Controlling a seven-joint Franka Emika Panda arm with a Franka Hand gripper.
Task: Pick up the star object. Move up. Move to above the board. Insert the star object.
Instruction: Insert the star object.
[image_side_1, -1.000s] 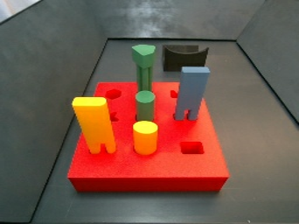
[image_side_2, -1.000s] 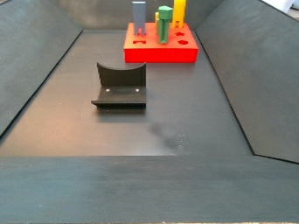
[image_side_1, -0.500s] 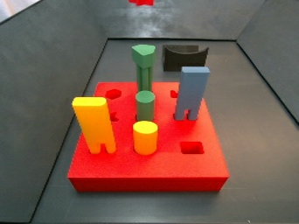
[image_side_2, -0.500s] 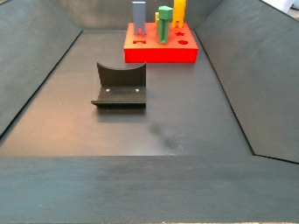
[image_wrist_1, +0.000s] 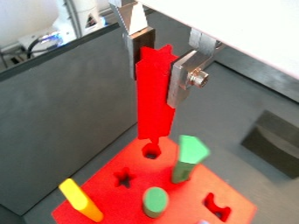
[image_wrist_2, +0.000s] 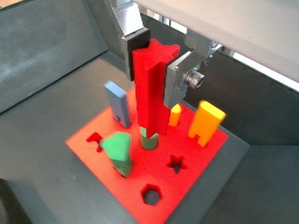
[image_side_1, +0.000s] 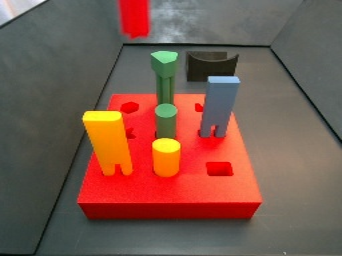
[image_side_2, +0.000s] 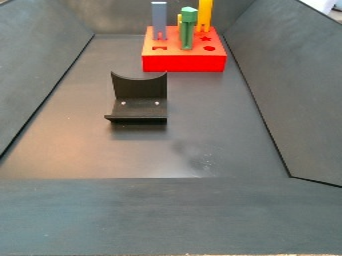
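My gripper is shut on the star object, a slim bright red ridged peg held upright between the silver fingers. Both wrist views show the grip and the peg. The peg hangs above the board, a thick red square block, also seen in a wrist view. A star-shaped hole lies open in the board's top. In a side view the peg's lower end shows high above the board's far side; the gripper itself is out of that view.
On the board stand a green pentagon peg, a blue peg, a yellow notched block, a yellow cylinder and a green cylinder. The black fixture stands on the grey floor apart from the board. Grey walls surround the floor.
In the side view the red peg has come further down into the frame from the top edge and shifted left. The board and its pegs have not moved.
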